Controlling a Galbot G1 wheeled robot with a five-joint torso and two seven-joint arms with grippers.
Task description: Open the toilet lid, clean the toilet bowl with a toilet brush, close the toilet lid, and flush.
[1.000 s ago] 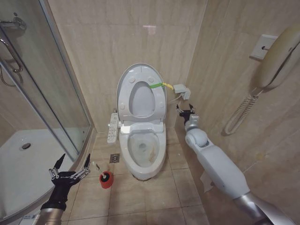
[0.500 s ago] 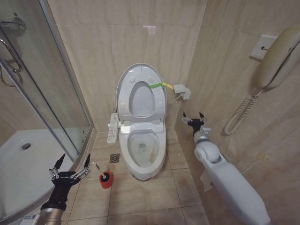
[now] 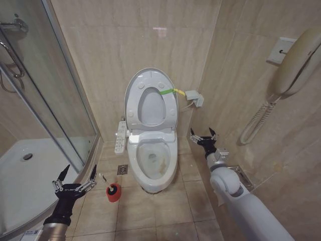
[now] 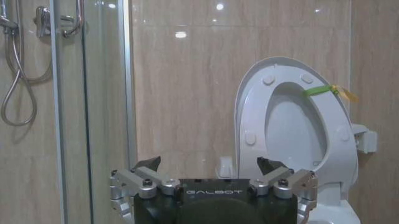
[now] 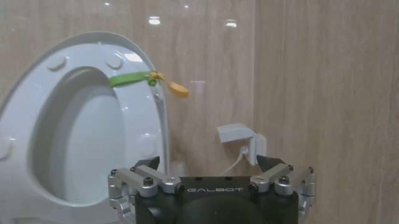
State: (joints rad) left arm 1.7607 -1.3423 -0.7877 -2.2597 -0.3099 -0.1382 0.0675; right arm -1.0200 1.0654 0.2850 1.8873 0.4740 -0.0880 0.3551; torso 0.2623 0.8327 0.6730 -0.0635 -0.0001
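Toilet lid (image 3: 150,95) upright against far wall, toilet bowl (image 3: 153,158) exposed. Toilet brush (image 3: 111,190) in red cup on floor, near left. Left gripper (image 3: 75,175) beside it — fingers spread, empty. Right gripper (image 3: 202,134) right of bowl — fingers spread, empty.

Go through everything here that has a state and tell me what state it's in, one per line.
toilet lid: raised, leaning against the wall
toilet bowl: uncovered, brownish stains inside
toilet brush: standing in its red holder on the floor, untouched
left tool: open, empty, beside the brush
right tool: open, empty, right of the toilet
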